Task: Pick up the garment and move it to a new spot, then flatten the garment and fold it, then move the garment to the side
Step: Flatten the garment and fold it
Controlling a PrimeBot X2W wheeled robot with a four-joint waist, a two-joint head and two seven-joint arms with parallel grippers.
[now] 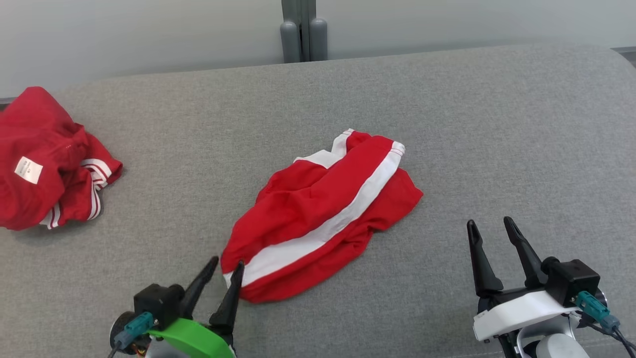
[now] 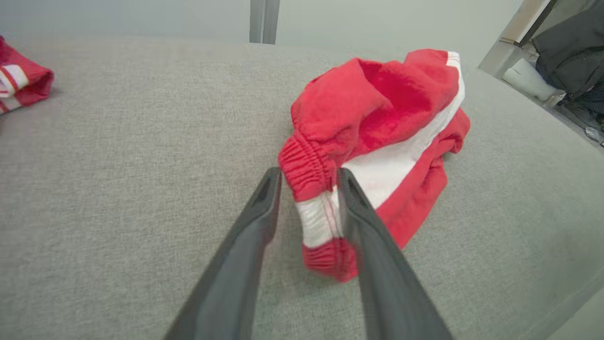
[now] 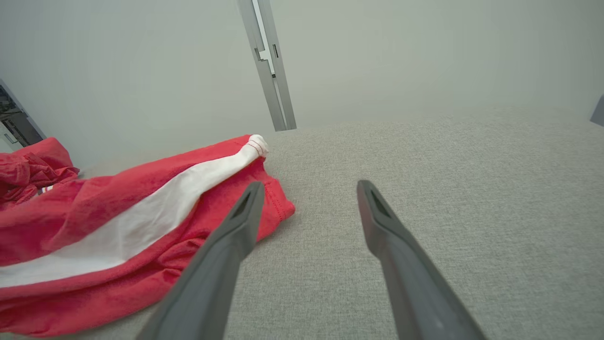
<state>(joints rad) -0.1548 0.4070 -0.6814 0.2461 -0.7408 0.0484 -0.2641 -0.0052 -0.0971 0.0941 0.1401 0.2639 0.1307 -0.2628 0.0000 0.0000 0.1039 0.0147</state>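
Left tool (image 1: 228,262) sat with its two fingers a narrow way apart, straddling the gathered waistband (image 2: 306,165) at the near corner of the red shorts (image 1: 323,214). In the left wrist view the cloth lay between the fingers, touching one and just clear of the other, so nothing looked clamped any more. From that tool the shorts ran ahead and off to its right across the grey worktop (image 1: 447,124), their long axis following the white stripe (image 1: 343,219). Right tool (image 1: 490,222) stood with its fingers wider apart and empty, the shorts lying to its left, near it but not touching. The hem end (image 3: 278,208) sat just beside its left finger in the right wrist view. By my reading the left tool was the nearer arm, and it was opening, having just let go of that waistband corner. A second red garment (image 1: 44,159) lay well apart, far to the left tool's left.
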